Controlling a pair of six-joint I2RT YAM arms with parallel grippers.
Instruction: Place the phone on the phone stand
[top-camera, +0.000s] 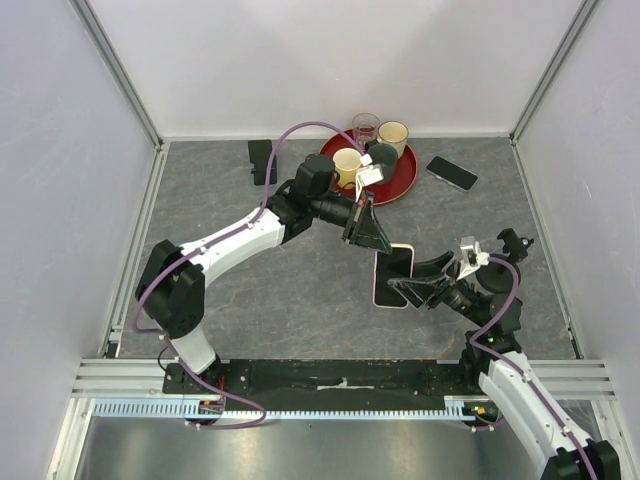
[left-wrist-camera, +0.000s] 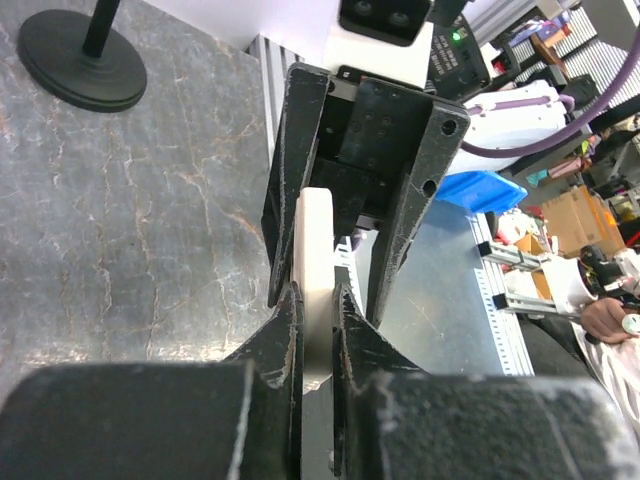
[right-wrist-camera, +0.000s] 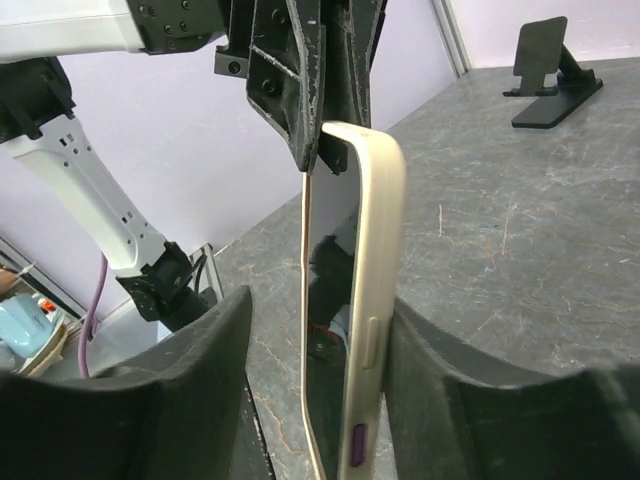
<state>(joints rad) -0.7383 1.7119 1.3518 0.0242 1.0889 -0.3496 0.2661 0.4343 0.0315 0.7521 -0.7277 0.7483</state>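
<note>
Left gripper (top-camera: 381, 243) clamped on 1 phone (top-camera: 390, 266), right gripper (top-camera: 410, 280) apart around it; 1 spare phone (top-camera: 452, 173), 1 phone stand (top-camera: 262, 160)

The left arm (top-camera: 235, 240) and right arm (top-camera: 520, 385) wear glossy white shells between black joint housings, each trailed by a looping purple cable (top-camera: 305, 126) and ending in scuffed, wedge-shaped black fingers (left-wrist-camera: 275, 345).

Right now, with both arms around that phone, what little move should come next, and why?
Probably close the right fingers on the phone. They stand open on either side of it, while the left fingers are shut on its other end, so the left arm alone seems to hold it. After that it could be carried to the phone stand at the back.
</note>
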